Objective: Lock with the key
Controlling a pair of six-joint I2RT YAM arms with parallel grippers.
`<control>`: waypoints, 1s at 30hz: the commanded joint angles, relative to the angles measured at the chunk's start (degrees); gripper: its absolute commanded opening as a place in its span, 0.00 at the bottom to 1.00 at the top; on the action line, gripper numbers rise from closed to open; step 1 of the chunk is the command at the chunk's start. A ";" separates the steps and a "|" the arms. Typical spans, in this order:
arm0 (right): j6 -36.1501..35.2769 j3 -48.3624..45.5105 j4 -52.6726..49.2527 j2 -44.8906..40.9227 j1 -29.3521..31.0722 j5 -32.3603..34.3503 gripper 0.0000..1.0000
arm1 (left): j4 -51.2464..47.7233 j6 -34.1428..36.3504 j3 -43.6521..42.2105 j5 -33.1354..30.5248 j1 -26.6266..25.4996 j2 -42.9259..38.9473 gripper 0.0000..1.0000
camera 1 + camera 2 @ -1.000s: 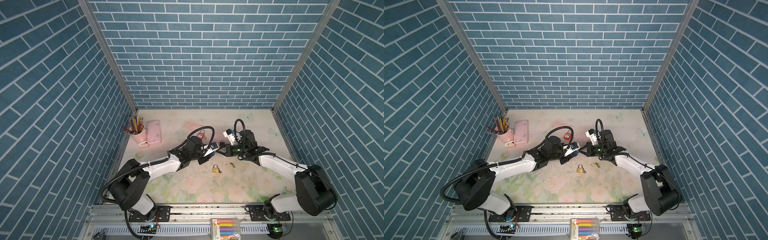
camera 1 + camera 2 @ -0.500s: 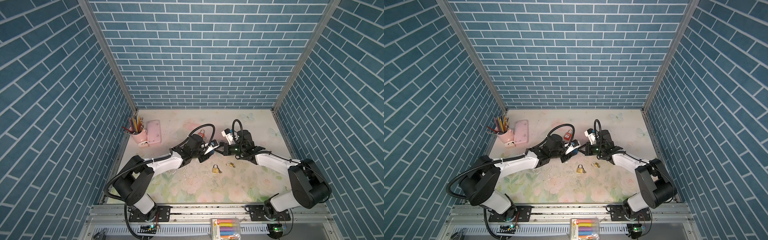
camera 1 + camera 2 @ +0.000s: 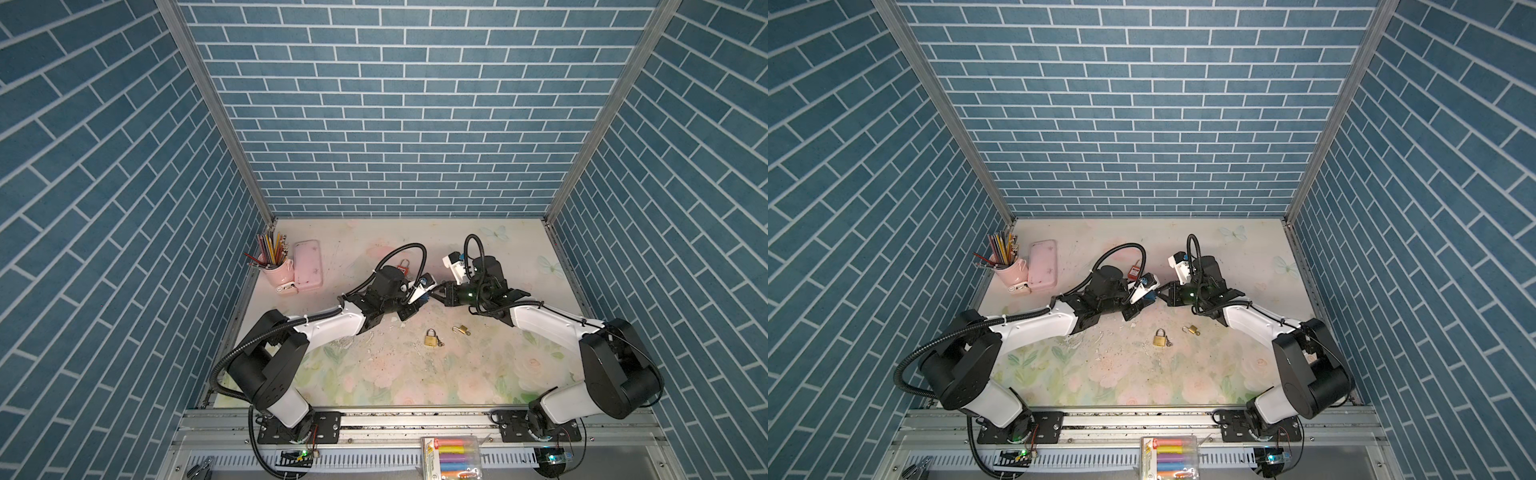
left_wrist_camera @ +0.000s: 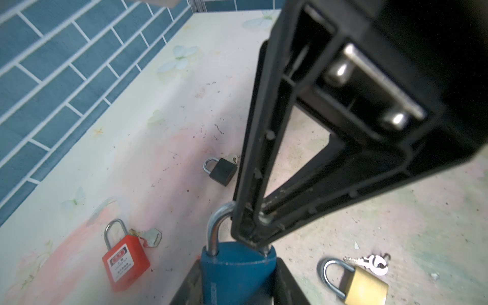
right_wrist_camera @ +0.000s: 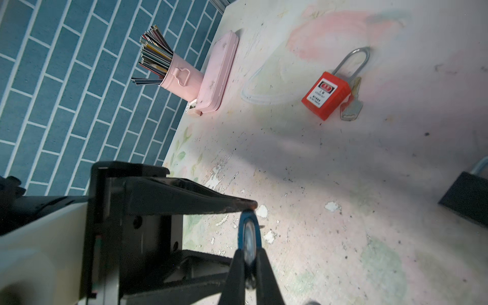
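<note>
My left gripper (image 4: 237,286) is shut on the body of a blue padlock (image 4: 237,272) and holds it above the table's middle (image 3: 423,282). The steel shackle (image 4: 214,232) points away from the left wrist. My right gripper (image 4: 250,237) meets it head on and is shut on the shackle's far leg. In the right wrist view its tips (image 5: 249,252) pinch the lock edge-on. The lock's keyhole end is hidden between my left fingers. A silver key (image 5: 351,105) lies by the red padlock (image 5: 326,95), and small keys (image 4: 369,262) lie by a brass padlock (image 4: 365,286). Neither gripper holds a key.
A black padlock (image 4: 223,171) lies beyond the grippers. Two brass padlocks (image 3: 431,337) (image 3: 461,330) lie in front of them. At the back left stand a pink pencil cup (image 3: 276,266) and a pink case (image 3: 307,266). A marker box (image 3: 451,461) sits on the front rail.
Both grippers, joined at the blue padlock, have edged slightly toward the back of the table. Both grips look unchanged.
</note>
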 commanded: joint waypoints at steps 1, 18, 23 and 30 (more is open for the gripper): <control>-1.61 0.40 -12.49 -2.05 2.81 -4.91 0.00 | 28.81 -4.69 -0.59 1.95 -2.49 -6.08 0.00; -6.08 -15.59 15.74 -33.20 -2.40 2.61 0.53 | 8.07 -49.50 -9.17 -28.72 -2.38 -15.74 0.00; -7.70 -20.95 19.68 -32.63 1.54 7.76 0.50 | -13.01 -78.01 -2.76 -36.94 -1.74 -13.89 0.00; -5.61 -19.65 25.26 -21.02 7.43 7.60 0.47 | -19.54 -94.96 -1.39 -29.89 -0.43 -11.37 0.00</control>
